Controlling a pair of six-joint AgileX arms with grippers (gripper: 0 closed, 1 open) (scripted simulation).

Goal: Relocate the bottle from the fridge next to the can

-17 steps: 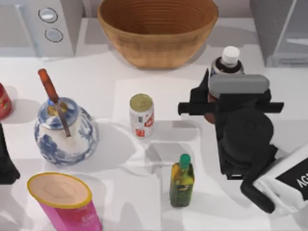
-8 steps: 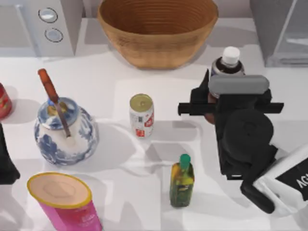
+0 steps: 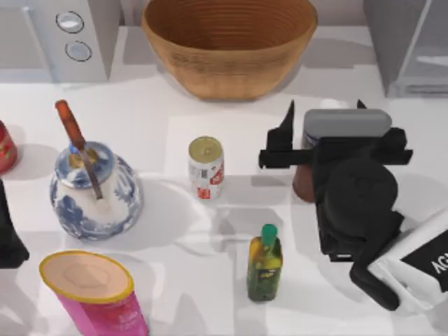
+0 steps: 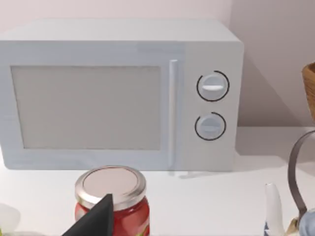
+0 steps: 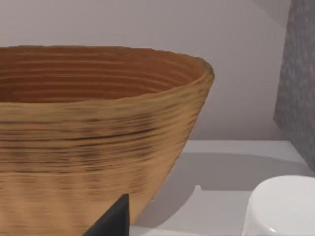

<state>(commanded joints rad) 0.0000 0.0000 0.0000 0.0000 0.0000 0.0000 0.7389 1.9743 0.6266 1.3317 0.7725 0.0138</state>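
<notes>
White table [image 3: 175,105]: bottle [image 3: 305,183] under right gripper [image 3: 325,112].

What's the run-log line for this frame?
stage: at bottle | right tool open at bottle, right of can, gap between | left arm parked, table's left edge

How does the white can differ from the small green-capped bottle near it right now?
The can is a short white cylinder with red markings and a flat dull gold top; the green-capped bottle is yellow-green and narrows to a green cap. In the top view the can stands nearer the wicker bowl, the bottle nearer the front edge. Both stand upright on the table, untouched by either gripper.
</notes>
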